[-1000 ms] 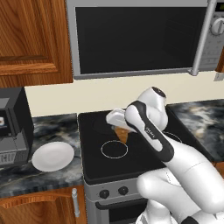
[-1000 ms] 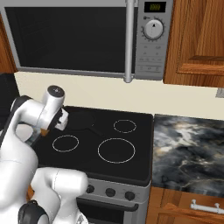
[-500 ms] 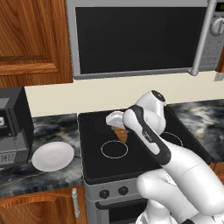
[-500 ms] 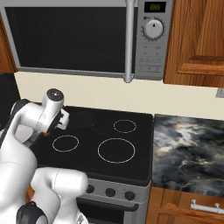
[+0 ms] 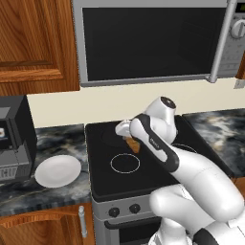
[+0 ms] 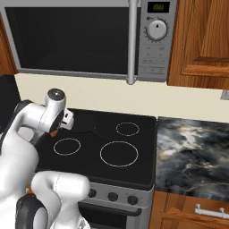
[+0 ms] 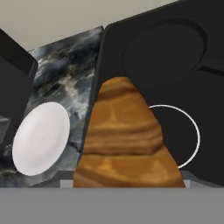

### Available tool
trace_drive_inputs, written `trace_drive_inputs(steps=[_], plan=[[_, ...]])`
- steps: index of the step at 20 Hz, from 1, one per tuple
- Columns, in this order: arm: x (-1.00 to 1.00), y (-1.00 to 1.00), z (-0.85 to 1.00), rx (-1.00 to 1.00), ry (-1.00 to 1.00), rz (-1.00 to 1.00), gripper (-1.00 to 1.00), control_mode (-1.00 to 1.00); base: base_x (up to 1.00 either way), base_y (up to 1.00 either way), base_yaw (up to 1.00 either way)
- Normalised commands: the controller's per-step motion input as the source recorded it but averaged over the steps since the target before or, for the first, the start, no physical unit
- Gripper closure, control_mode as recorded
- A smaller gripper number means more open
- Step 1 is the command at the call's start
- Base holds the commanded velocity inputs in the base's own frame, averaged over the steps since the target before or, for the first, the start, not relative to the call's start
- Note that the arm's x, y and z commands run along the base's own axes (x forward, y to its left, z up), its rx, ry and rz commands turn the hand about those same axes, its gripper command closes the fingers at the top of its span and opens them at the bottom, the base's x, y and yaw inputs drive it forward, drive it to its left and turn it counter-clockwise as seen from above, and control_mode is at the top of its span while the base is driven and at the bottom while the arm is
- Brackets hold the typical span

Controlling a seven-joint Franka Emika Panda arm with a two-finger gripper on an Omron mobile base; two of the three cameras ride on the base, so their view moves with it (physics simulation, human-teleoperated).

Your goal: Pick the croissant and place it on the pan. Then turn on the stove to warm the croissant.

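My gripper (image 5: pixel 128 136) is shut on the croissant (image 5: pixel 133 144), a golden-brown pastry held above the left side of the stove (image 5: pixel 143 167). Seen from the hand, the croissant (image 7: pixel 126 140) hangs large in the middle and hides the fingertips. The black pan (image 7: pixel 164 50) rests on the back left burner, just beyond the croissant, and nothing lies in it. From the right base, the pan (image 6: pixel 85 122) sits beside the gripper (image 6: pixel 66 121), its handle pointing toward the stove's centre. Small black knobs (image 6: pixel 112 196) line the silver front.
A white plate (image 5: pixel 57 171) lies on the marble counter left of the stove, and I see the plate (image 7: pixel 40 138) from the hand too. A black appliance (image 5: pixel 14 139) stands at the far left. The microwave (image 5: pixel 148 40) hangs above the cooktop.
The gripper with the croissant has drifted very slightly toward the back of the stove. Nothing else has moved.
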Motion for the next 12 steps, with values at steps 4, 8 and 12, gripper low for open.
trace_drive_inputs(steps=[4,8,12], plan=[[0.28,-0.04,-0.02,-0.02,0.00,0.00,1.00,-1.00,0.00,0.00,0.00],[0.19,0.00,-0.18,0.00,-0.01,0.00,1.00,-1.00,0.00,0.00,0.00],[0.19,0.00,-0.29,0.00,-0.04,0.00,1.00,-1.00,0.00,0.00,0.00]])
